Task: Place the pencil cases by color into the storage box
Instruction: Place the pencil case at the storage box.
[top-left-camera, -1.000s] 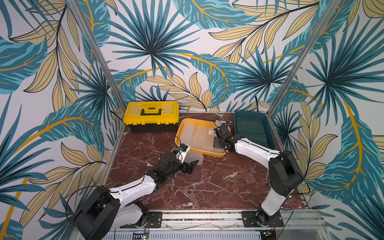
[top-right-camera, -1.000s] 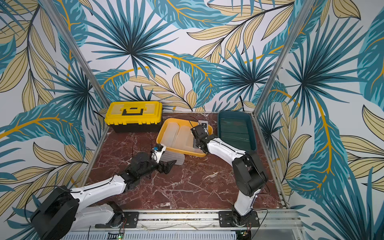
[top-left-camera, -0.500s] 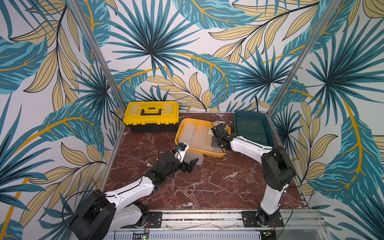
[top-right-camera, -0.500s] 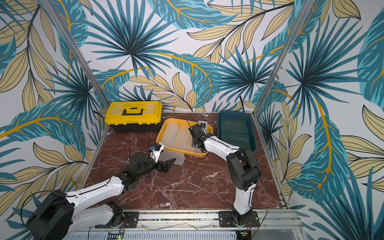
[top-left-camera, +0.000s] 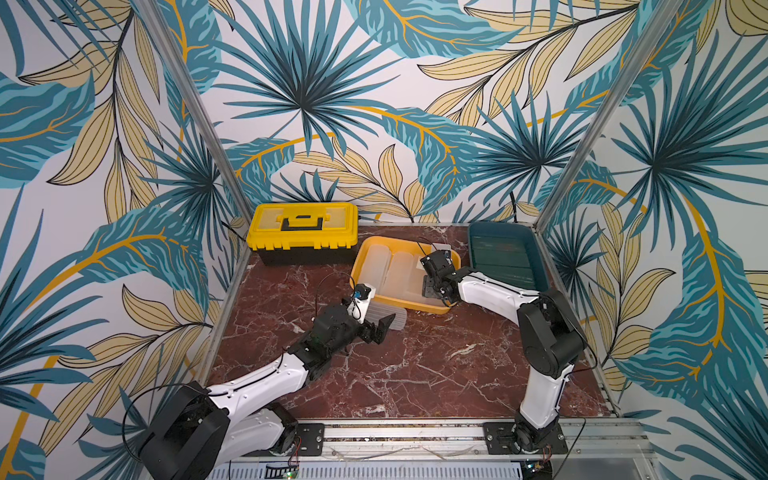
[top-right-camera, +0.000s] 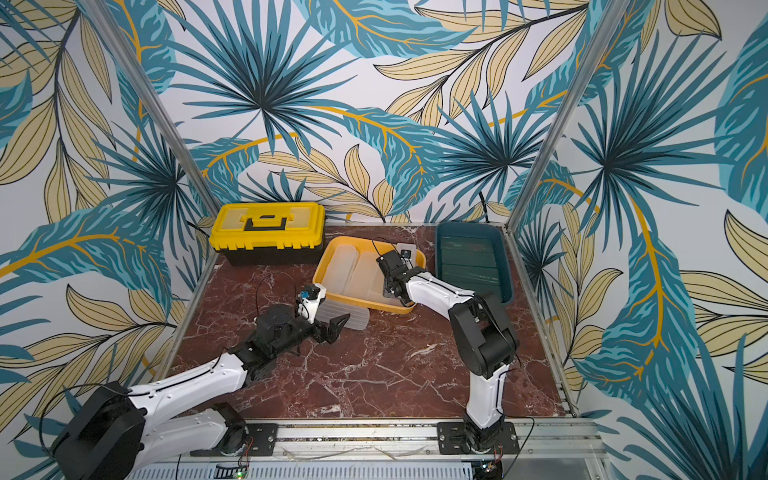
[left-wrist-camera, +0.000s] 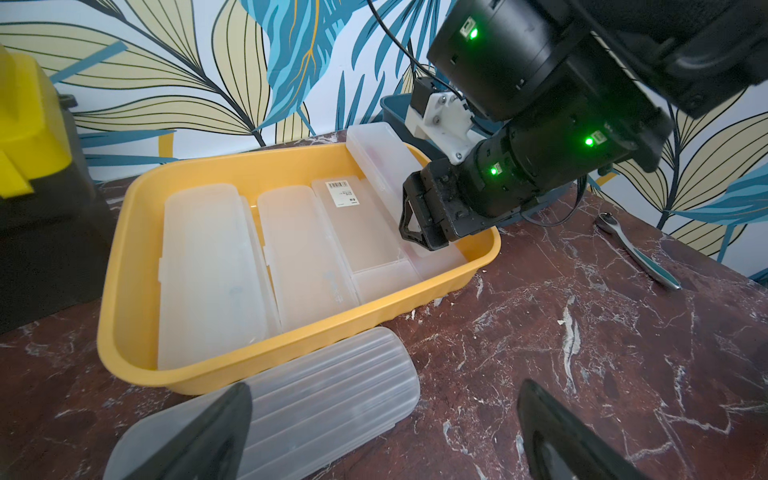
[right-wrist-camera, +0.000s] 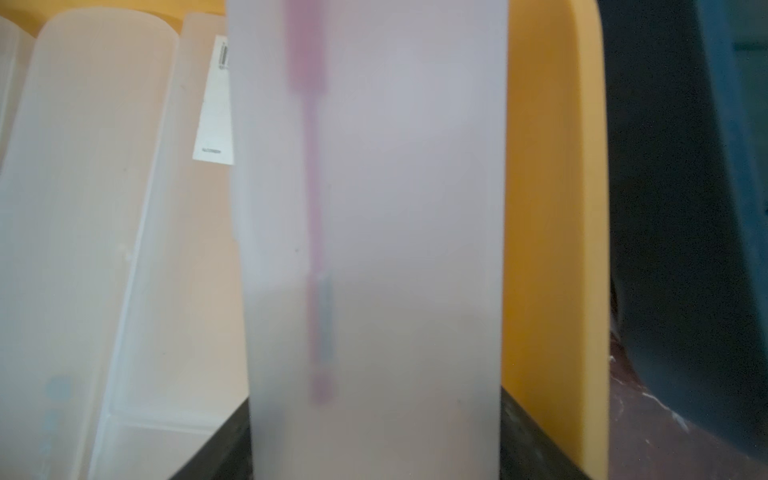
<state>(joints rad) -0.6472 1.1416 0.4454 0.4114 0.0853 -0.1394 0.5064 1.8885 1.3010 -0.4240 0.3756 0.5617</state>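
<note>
Several frosted pencil cases (left-wrist-camera: 208, 270) lie flat in the yellow storage box (top-left-camera: 432, 308), one with a barcode sticker (left-wrist-camera: 340, 193). My right gripper (right-wrist-camera: 376, 415) is opening around another frosted case (right-wrist-camera: 374, 208); in the left wrist view this case (left-wrist-camera: 378, 153) slants, its far end on the box's rim. A ribbed frosted case (left-wrist-camera: 324, 399) lies on the table against the yellow box's front. My left gripper (left-wrist-camera: 384, 386) hangs open well above the ribbed case's end, one finger over it, the other over bare table. Dark green cases (top-left-camera: 505, 259) fill the teal box (top-left-camera: 473, 245).
A shut yellow toolbox (top-left-camera: 303, 237) stands at the back left, close to the yellow box. A ratchet wrench (left-wrist-camera: 636, 253) lies on the marble table beyond my right arm. Patterned walls close in the table on three sides.
My right gripper has sunk slightly over the yellow box with the frosted case in it. The left arm has hardly moved.
</note>
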